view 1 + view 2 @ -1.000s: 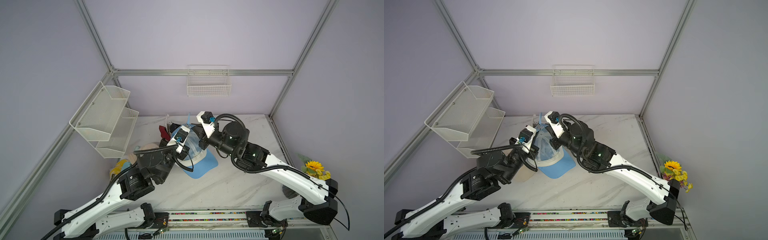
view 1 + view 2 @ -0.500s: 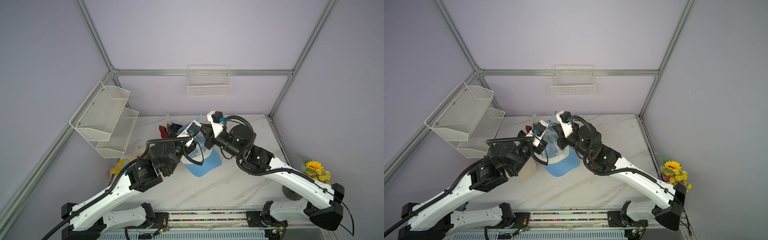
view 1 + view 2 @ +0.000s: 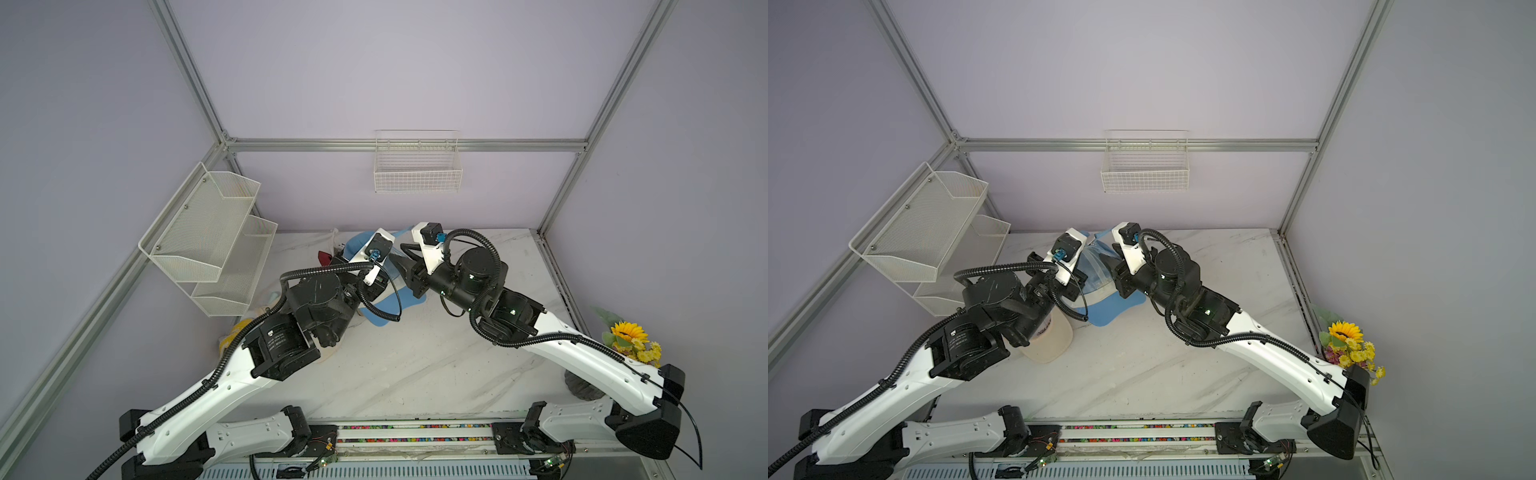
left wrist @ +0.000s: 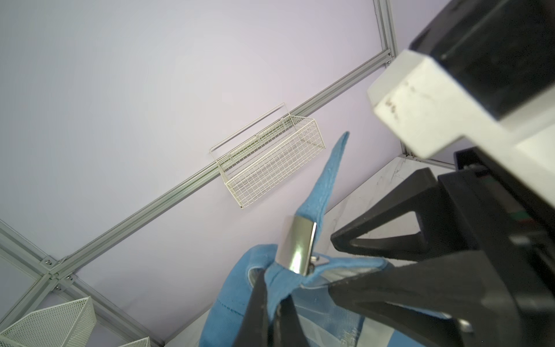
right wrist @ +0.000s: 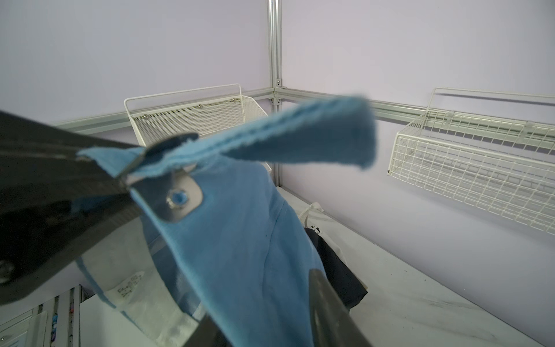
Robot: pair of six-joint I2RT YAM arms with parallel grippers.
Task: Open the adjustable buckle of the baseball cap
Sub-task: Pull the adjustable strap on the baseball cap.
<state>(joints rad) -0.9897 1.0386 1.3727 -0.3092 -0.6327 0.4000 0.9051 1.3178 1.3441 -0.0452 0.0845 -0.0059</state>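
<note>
marble bench (image 3: 415, 353) nearest. over its middle a blue cap (image 3: 1115, 309) is held up between both arms. left gripper (image 4: 271, 303) is clamped on cap fabric beside the metal buckle (image 4: 297, 246). right gripper (image 4: 332, 264) has jaws apart at the buckle, strap (image 4: 327, 180) sticking up. wire basket (image 3: 417, 174) on back wall.

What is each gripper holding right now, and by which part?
The left gripper pinches the blue cap at its back, right beside the metal buckle. The right gripper stands open, gripping nothing.

Lab test cell: aluminium frame (image 3: 399, 145), plain panels (image 3: 374, 62), marble tabletop (image 3: 415, 365).
</note>
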